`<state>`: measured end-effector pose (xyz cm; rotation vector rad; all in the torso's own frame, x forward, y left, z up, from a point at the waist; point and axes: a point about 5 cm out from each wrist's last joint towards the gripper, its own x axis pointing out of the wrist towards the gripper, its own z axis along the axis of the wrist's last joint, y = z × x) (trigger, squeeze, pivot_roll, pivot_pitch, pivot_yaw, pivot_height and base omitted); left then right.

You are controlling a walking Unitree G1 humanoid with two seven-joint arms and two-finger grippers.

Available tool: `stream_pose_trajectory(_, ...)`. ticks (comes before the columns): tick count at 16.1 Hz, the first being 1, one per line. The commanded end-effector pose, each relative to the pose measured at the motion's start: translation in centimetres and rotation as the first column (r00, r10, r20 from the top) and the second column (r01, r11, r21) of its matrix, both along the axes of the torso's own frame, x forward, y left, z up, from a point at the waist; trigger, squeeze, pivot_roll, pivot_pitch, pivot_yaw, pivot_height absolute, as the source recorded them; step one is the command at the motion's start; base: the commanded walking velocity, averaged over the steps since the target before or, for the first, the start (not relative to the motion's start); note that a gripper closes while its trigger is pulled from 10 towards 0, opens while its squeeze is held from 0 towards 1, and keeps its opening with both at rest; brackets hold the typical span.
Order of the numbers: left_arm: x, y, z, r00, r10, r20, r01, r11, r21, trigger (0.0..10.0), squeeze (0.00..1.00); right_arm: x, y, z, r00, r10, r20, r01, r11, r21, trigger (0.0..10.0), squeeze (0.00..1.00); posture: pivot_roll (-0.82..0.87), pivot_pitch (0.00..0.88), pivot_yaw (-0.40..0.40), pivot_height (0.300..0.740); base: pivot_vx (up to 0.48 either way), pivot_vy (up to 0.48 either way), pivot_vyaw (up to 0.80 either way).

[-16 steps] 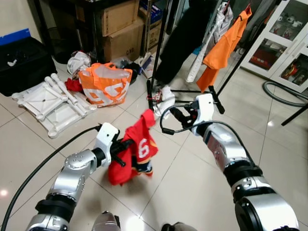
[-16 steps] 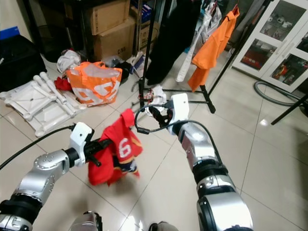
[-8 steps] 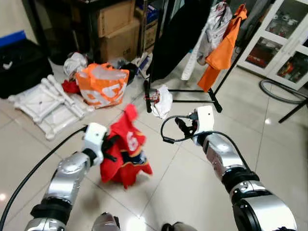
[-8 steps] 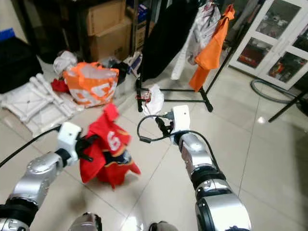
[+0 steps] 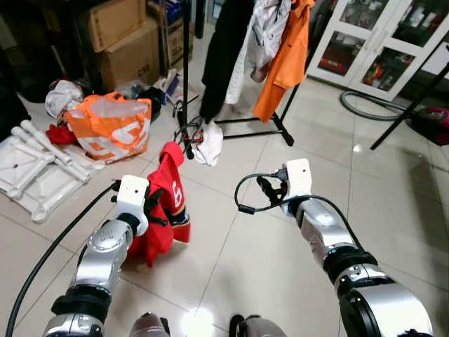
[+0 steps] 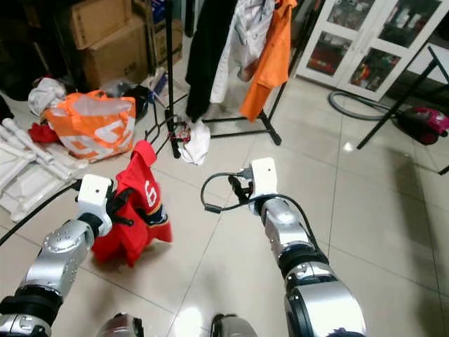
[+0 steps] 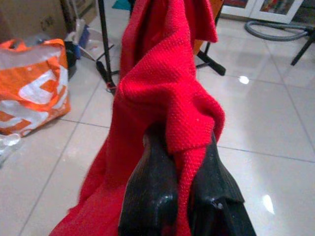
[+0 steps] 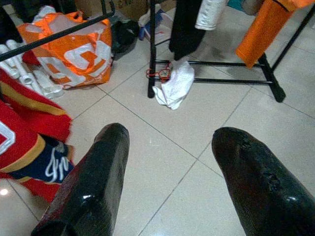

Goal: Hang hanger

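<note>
Left gripper (image 7: 179, 162) pinched tight on a fold of the red jersey (image 5: 165, 203), which hangs off the tile floor (image 5: 266, 239), short of the clothes rack (image 5: 238, 84). Right gripper (image 8: 170, 177) spread wide with nothing between its fingers, held beside the jersey, pointing toward the rack's base. Orange bag (image 5: 111, 126) left of the rack. White cloth (image 5: 208, 144) at its foot.

Soft cloth, shiny floor
The red shirt (image 7: 162, 98) is rough knitted cloth. The floor (image 5: 393, 203) tiles are smooth and glossy. The left hand (image 7: 179, 196) has shiny black fingers (image 7: 147, 196). The orange bag (image 5: 112, 126) looks like crinkly plastic.
</note>
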<state>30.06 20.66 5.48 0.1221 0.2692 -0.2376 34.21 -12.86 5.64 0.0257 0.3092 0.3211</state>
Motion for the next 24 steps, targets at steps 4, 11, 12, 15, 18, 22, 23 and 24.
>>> stream_pose_trajectory(4,0.6,-0.5,1.2,0.997,-0.030,0.067,0.027,0.999,0.044,10.0,0.00,0.1,0.2,0.1,1.000,0.002,0.008,-0.001,1.000,-0.008,10.0,0.00,0.11,0.070,-0.120,0.740,0.000,0.480,-0.40)
stream_pose_trajectory(11,1.4,-0.4,1.9,0.994,-0.063,0.086,0.054,0.993,0.102,10.0,0.00,0.0,0.2,-0.1,1.000,-0.001,0.012,0.001,1.000,-0.024,10.0,0.00,0.10,0.070,-0.110,0.740,0.000,0.480,-0.67)
stream_pose_trajectory(12,1.5,-0.4,1.8,0.994,-0.066,0.084,0.052,0.986,0.161,10.0,0.00,-0.1,0.5,-0.2,1.000,0.004,0.018,-0.003,1.000,-0.021,10.0,0.00,0.10,0.068,-0.105,0.740,0.000,0.000,0.00)
stream_pose_trajectory(15,1.5,-0.7,1.7,0.995,-0.041,0.086,0.028,0.989,0.148,10.0,0.00,-0.4,0.6,-0.5,1.000,-0.006,0.017,0.006,1.000,-0.008,10.0,0.00,0.10,0.062,-0.099,0.740,0.000,0.000,0.00)
stream_pose_trajectory(18,1.1,-1.9,1.2,0.995,-0.002,0.099,-0.006,0.997,0.077,10.0,0.00,-1.6,-0.4,-1.9,0.990,-0.142,0.002,0.142,0.990,0.019,10.0,0.00,0.10,0.055,-0.093,0.740,0.295,0.000,0.00)
stream_pose_trajectory(22,1.3,-3.0,0.8,0.993,0.065,0.095,-0.068,0.997,0.031,10.0,0.00,-2.7,-1.8,-3.5,0.938,-0.337,-0.083,0.342,0.937,0.064,10.0,0.00,0.09,0.049,-0.082,0.740,0.444,0.000,0.00)
stream_pose_trajectory(23,1.3,-3.2,0.8,0.994,0.052,0.096,-0.057,0.997,0.050,10.0,0.00,-2.8,-1.5,-3.5,0.944,-0.320,-0.082,0.325,0.944,0.060,10.0,0.00,0.09,0.048,-0.080,0.740,0.442,0.000,0.00)
stream_pose_trajectory(24,1.6,-3.6,0.9,0.995,0.018,0.094,-0.031,0.990,0.139,10.0,0.00,-3.0,-1.1,-3.6,0.956,-0.285,-0.064,0.288,0.956,0.047,10.0,0.00,0.09,0.048,-0.078,0.740,0.000,0.000,0.00)
